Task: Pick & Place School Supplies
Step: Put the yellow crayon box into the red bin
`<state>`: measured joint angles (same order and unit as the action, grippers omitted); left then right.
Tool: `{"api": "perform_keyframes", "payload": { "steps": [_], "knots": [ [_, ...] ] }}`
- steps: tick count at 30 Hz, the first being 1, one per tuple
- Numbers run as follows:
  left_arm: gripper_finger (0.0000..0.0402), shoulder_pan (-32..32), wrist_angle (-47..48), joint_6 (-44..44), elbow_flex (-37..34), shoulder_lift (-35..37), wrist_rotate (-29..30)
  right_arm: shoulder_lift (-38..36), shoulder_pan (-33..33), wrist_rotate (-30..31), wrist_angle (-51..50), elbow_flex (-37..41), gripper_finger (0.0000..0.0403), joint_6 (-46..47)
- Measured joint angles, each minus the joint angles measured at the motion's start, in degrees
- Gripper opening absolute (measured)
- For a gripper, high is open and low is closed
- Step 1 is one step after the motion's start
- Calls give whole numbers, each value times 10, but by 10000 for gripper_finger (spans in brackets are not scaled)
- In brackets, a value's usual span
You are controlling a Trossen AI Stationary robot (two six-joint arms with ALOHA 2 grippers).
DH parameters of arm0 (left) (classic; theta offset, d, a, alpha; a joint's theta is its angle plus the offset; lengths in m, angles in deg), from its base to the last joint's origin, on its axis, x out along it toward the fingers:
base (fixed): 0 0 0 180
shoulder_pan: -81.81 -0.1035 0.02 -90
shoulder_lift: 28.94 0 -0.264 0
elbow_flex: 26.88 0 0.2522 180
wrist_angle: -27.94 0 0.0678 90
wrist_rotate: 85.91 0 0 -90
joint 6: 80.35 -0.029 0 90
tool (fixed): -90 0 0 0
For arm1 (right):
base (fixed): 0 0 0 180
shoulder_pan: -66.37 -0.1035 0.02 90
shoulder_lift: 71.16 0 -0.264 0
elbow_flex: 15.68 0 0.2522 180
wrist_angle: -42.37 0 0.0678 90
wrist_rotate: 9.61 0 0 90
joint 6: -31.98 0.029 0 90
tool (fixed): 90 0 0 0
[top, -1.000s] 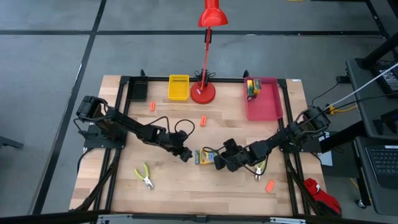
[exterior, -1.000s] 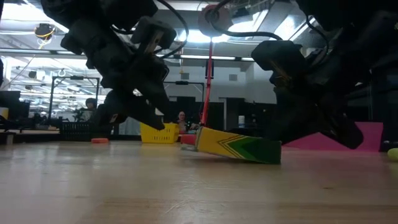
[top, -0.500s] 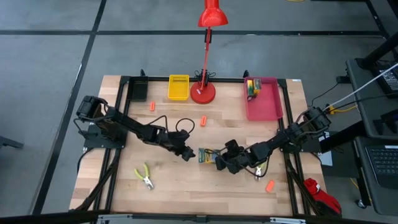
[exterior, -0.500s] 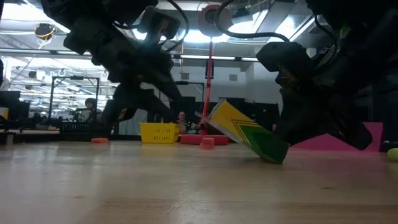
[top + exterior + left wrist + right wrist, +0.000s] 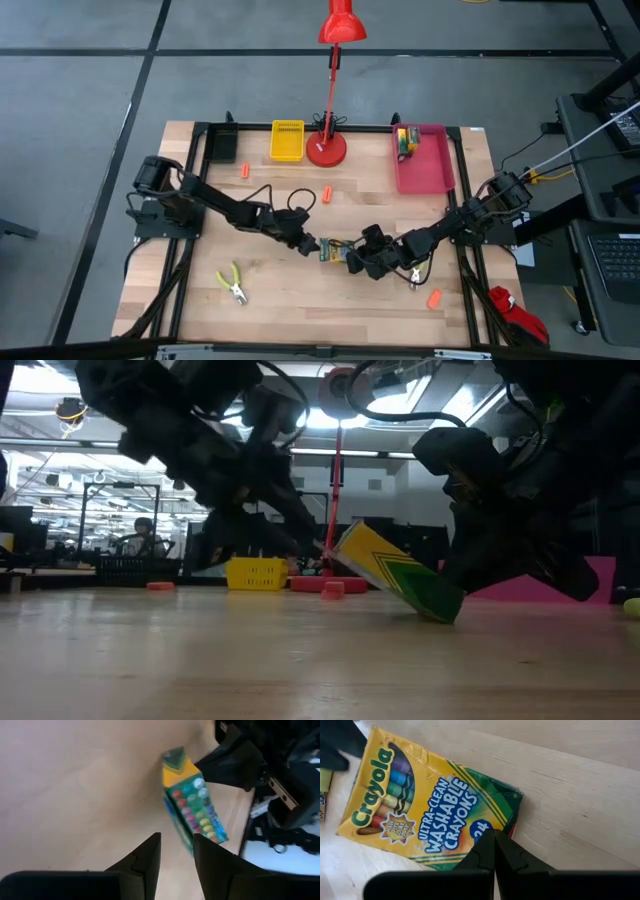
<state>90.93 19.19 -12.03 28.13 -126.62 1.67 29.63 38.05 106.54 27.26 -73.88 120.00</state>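
A yellow-and-green crayon box (image 5: 333, 250) is tilted at mid-table, its green end (image 5: 438, 608) on the wood and its yellow end (image 5: 348, 543) raised. My right gripper (image 5: 353, 259) is shut at the box's green end, on its right side. My left gripper (image 5: 313, 244) is open on the box's left side, and the box's near edge (image 5: 184, 839) reaches toward the gap between its fingertips. Two more crayon boxes (image 5: 405, 140) lie in the pink tray (image 5: 430, 172). Lime-handled pliers (image 5: 232, 283) lie at the near left, and another pair (image 5: 413, 272) lies under the right arm. My left gripper: I cannot tell whether its fingers (image 5: 150, 851) touch the box. My right gripper presses its shut fingertips (image 5: 493, 840) against the printed face of the box at the green end (image 5: 495, 817). That end rests on the table and the yellow end stands up.
Orange pieces lie at the far left (image 5: 244, 171), at the middle (image 5: 326, 193) and at the near right (image 5: 433, 298). The yellow tray (image 5: 287, 140), the black tray (image 5: 223, 146) and the red lamp's base (image 5: 326, 150) stand along the far edge.
The crayon box has tipped up: its yellow end has risen while its green end has stayed on the table by my right gripper. My left gripper has gone toward the table's right edge, up to the box's raised end.
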Motion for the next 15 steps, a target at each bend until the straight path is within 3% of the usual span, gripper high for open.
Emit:
{"api": "perform_keyframes", "payload": {
  "steps": [5,9,15],
  "knots": [
    [107,0,-81,23,0,-44,-17,-1,0,0,0,0,0,0],
    [97,-1,-94,30,0,-51,-19,-2,0,0,-1,0,0,-1],
    [43,-10,-90,35,0,-51,-19,-4,0,-1,-1,1,0,-4]
  ]
}}
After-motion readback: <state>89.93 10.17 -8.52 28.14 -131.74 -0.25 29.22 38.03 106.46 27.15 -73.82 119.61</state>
